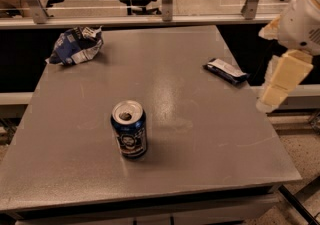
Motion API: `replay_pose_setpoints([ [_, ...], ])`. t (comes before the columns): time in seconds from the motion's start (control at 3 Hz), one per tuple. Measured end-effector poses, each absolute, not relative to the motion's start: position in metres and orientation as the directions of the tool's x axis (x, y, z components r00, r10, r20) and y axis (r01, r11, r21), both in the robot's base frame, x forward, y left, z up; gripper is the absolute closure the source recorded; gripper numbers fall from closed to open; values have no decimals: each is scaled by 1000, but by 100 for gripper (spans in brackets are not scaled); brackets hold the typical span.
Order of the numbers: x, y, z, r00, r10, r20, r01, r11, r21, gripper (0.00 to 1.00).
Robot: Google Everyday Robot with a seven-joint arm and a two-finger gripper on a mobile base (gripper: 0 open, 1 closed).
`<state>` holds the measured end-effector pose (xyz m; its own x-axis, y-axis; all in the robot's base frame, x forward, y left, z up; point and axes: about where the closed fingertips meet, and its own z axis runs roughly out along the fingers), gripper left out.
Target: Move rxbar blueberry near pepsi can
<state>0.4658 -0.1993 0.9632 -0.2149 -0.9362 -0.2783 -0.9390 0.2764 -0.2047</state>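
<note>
Grey table (210, 164) holds pepsi can (129, 135) and, well apart, ungrasped rxbar blueberry (226, 70); gripper (277, 85) hangs off the right edge, fully open, needing to reach the bar.

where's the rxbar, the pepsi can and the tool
rxbar blueberry (226, 70): camera view, middle of the wrapper
pepsi can (129, 136): camera view, middle of its side wall
tool (271, 95): camera view, pale lower part, right of the table (210, 141)

On the table (200, 159) the pepsi can (129, 135) stands toward the front edge, rxbar blueberry (226, 70) by the right edge, chip bag (75, 45) at the far-left corner, end effector (272, 94) beyond the right edge.
</note>
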Motion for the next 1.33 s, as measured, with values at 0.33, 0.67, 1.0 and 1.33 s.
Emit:
replay_pose_setpoints([
  [0.33, 498, -193, 942, -234, -914, -332, -941, 298, -159, 0],
  [0.67, 542, -191, 912, -270, -891, -365, -934, 335, -125, 0],
  [1.0, 573, -201, 893, -306, -875, -376, -923, 370, -110, 0],
  [1.33, 599, -209, 875, -335, -862, -380, -913, 397, -96, 0],
])
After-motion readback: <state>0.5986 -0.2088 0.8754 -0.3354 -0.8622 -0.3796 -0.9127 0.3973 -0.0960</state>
